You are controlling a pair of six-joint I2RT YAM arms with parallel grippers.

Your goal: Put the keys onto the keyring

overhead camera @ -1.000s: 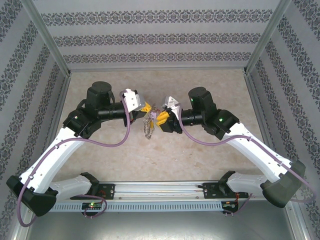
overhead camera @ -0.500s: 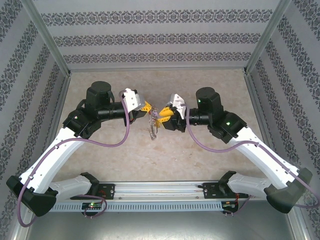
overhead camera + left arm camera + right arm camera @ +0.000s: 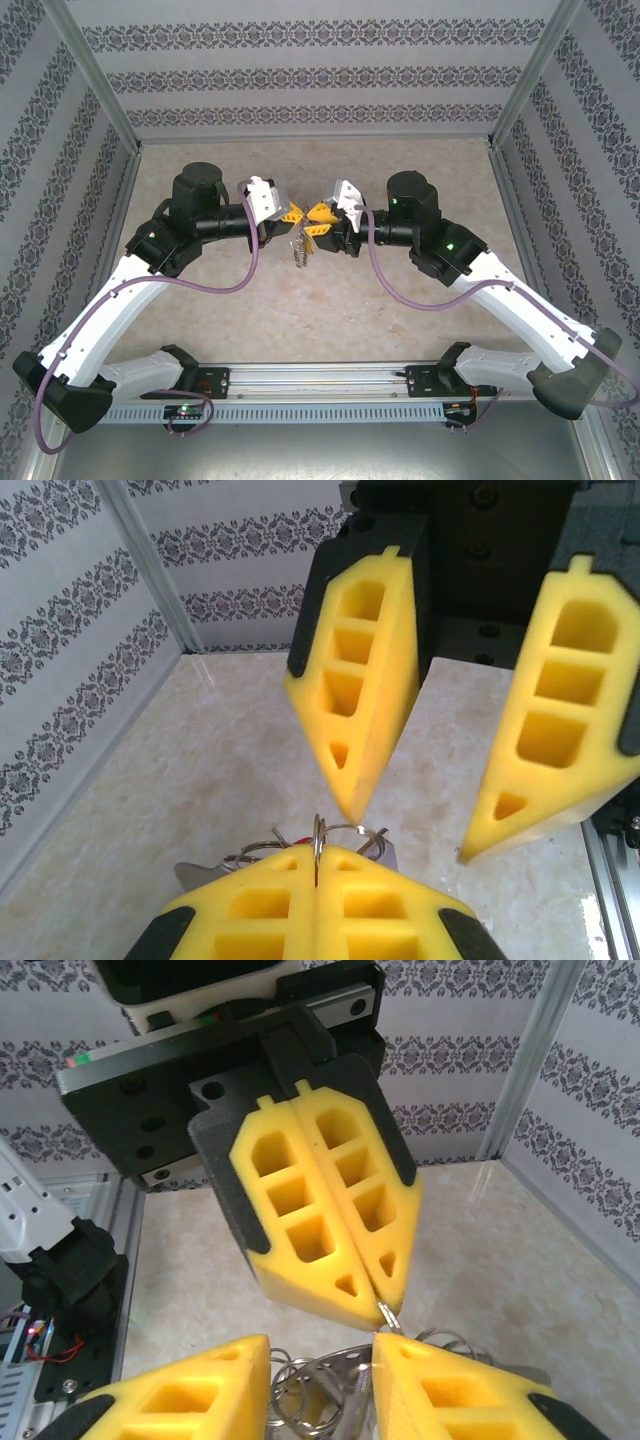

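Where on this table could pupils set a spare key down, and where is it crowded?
Free: the table strip between the back wall, the left arm and the right arm, and the patch between the arms and the near rail. Crowded: the centre, where the left pincer, shut on the keyring, meets the open right pincer.
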